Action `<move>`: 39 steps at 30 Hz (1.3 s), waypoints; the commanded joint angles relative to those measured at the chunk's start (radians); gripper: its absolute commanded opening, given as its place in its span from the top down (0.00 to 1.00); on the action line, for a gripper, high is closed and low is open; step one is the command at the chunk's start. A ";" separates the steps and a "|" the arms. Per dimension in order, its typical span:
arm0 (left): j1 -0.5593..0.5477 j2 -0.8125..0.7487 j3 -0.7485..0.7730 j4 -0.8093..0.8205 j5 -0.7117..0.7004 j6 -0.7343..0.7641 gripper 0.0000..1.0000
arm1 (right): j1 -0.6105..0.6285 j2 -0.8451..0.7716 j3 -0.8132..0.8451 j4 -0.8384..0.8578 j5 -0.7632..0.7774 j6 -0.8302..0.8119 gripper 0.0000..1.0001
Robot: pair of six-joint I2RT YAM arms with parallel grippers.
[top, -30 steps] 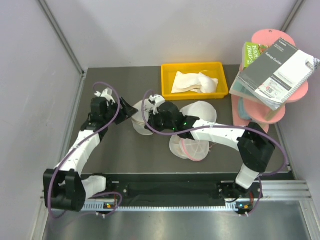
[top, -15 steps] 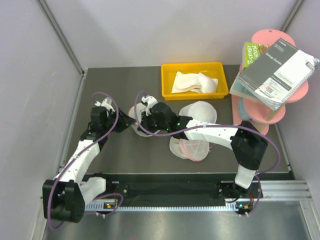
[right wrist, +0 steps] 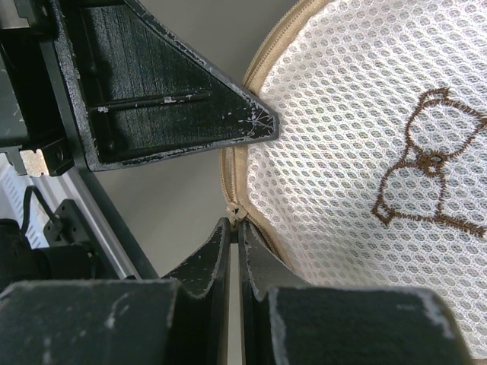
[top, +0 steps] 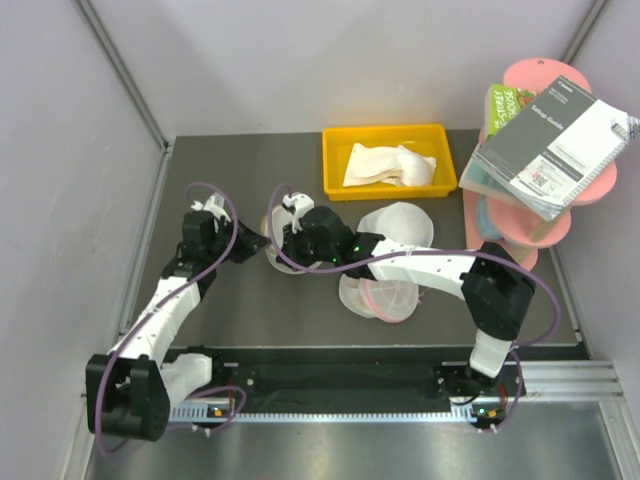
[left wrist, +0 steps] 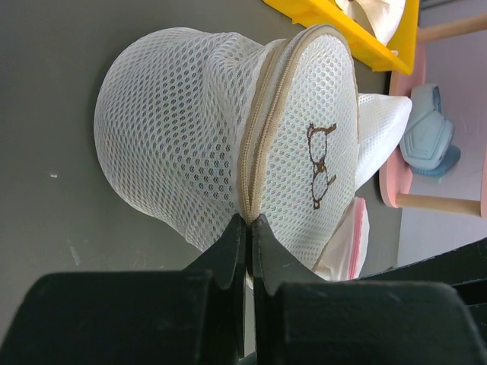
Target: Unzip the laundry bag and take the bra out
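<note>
Since a second ago, my right arm has shifted slightly toward 9 o'clock, my right pincer point(top: 287, 232) staying closed on the laundry bag point(top: 274, 232); my left elbow has drawn in a little, while the left pincer point(top: 256, 243) has closed on the bag.

From above, the laundry bag lies at about 10 o'clock from the table's middle, wedged between my two wrists, the left one at its 9 o'clock side, the right one at 3 o'clock.

In the left wrist view, my left pincer point(left wrist: 248, 220) is pinched together on the bag's tan rim point(left wrist: 262, 114), the brown spectacles mark point(left wrist: 319, 165) showing on the mesh face beside it.

In the right wrist view, my right pincer point(right wrist: 234, 222) is pressed together on the small zipper pull point(right wrist: 236, 209) at the rim's edge.

A yellow tray point(top: 335, 165) with white cloth point(top: 388, 165) sits at 12 o'clock. A plain white bag point(top: 400, 225) and a pink-rimmed bag point(top: 385, 298) lie toward 3 o'clock.
</note>
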 commanded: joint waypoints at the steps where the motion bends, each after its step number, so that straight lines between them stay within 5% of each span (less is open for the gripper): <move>1: 0.006 0.011 0.042 0.020 -0.050 0.030 1.00 | 0.011 -0.027 0.026 0.014 0.019 -0.008 1.00; 33: 0.030 0.143 0.148 0.045 -0.028 0.097 1.00 | -0.073 -0.162 -0.119 -0.045 0.077 -0.054 1.00; 35: 0.030 0.166 0.175 0.040 -0.018 0.108 0.88 | -0.066 -0.149 -0.109 -0.040 0.048 -0.054 1.00; 36: 0.032 0.169 0.184 0.028 -0.015 0.111 0.67 | -0.058 -0.144 -0.096 -0.038 0.045 -0.051 1.00; 39: 0.030 0.152 0.192 -0.003 -0.032 0.120 0.35 | -0.041 -0.119 -0.072 -0.028 0.033 -0.038 1.00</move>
